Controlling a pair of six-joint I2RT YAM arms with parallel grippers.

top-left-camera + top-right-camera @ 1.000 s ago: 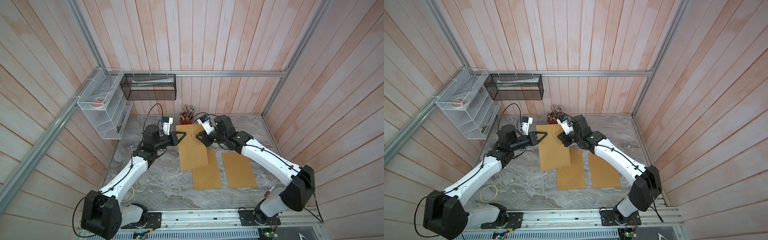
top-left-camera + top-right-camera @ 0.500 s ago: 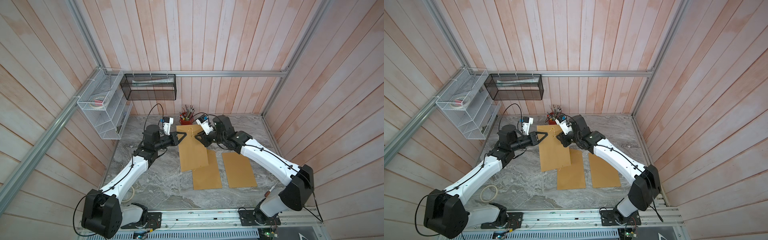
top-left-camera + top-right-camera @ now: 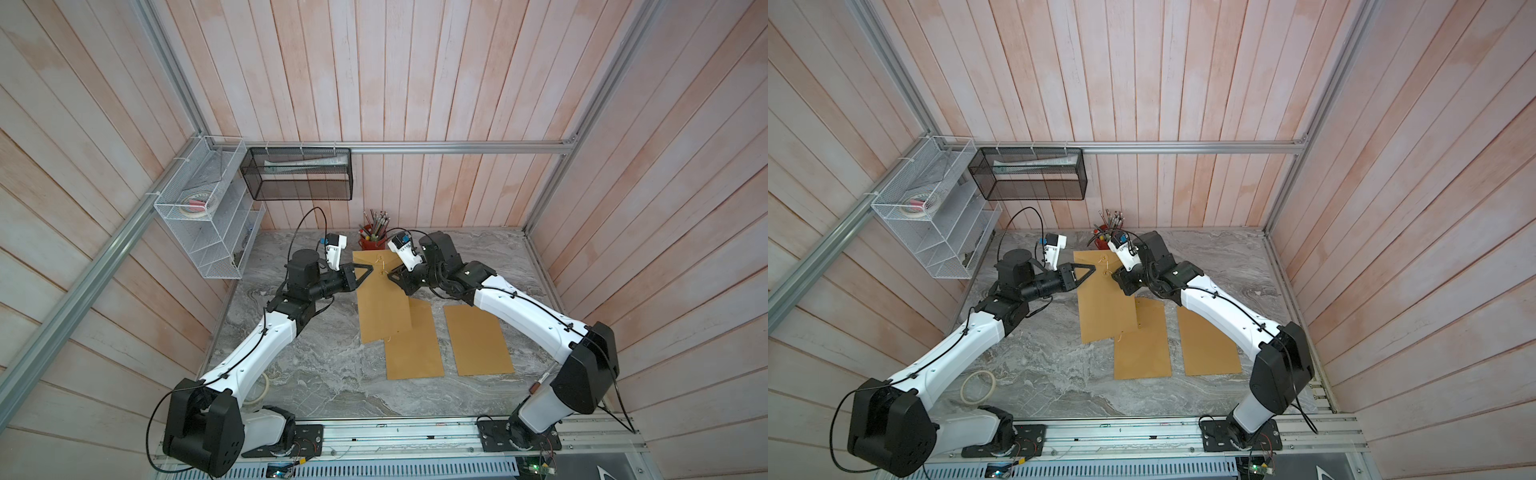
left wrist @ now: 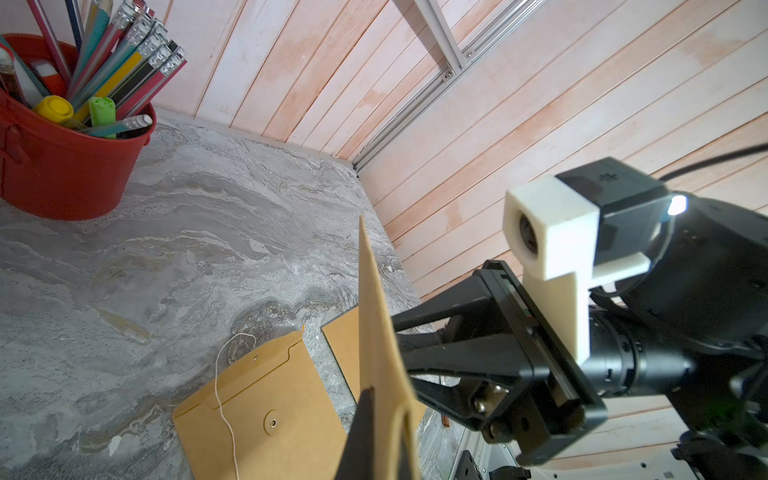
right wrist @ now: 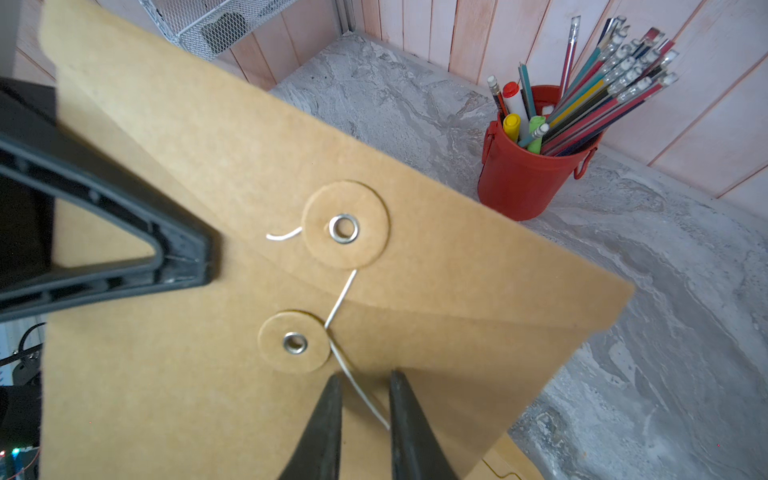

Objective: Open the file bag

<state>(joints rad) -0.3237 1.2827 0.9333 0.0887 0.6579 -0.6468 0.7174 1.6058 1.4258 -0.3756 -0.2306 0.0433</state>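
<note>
in both top views the file bag (image 3: 380, 303) is toward the back of the counter (image 3: 324, 382), just in front of the red pen pot (image 3: 371, 244), with its flap end up between the two arms. the left claw (image 3: 370, 271) comes in from the side onto the flap end, and the right claw (image 3: 389, 274) sits right at the middle of that end. closer to the arm bases, the middle envelope (image 3: 415, 353) and the outer envelope (image 3: 478, 345) lie flat. the bag's lower end covers a corner of the middle one. there's a tape roll (image 3: 978, 386) by the left arm.

left wrist view: you see the bag edge on, tilted up off the counter. a dark finger is flat against its face, so the left claw is pinching the bag. behind it the middle envelope has a loose string (image 4: 224, 399) trailing off it.

right wrist view: the flap is folded down, with the flap disc (image 5: 345, 226) above the lower disc (image 5: 295, 343). the bag's string (image 5: 341, 297) runs from one past the other and down through the gap between the right claw's fingers (image 5: 328, 419). those sit slightly apart on either side of it, not clamped.
</note>
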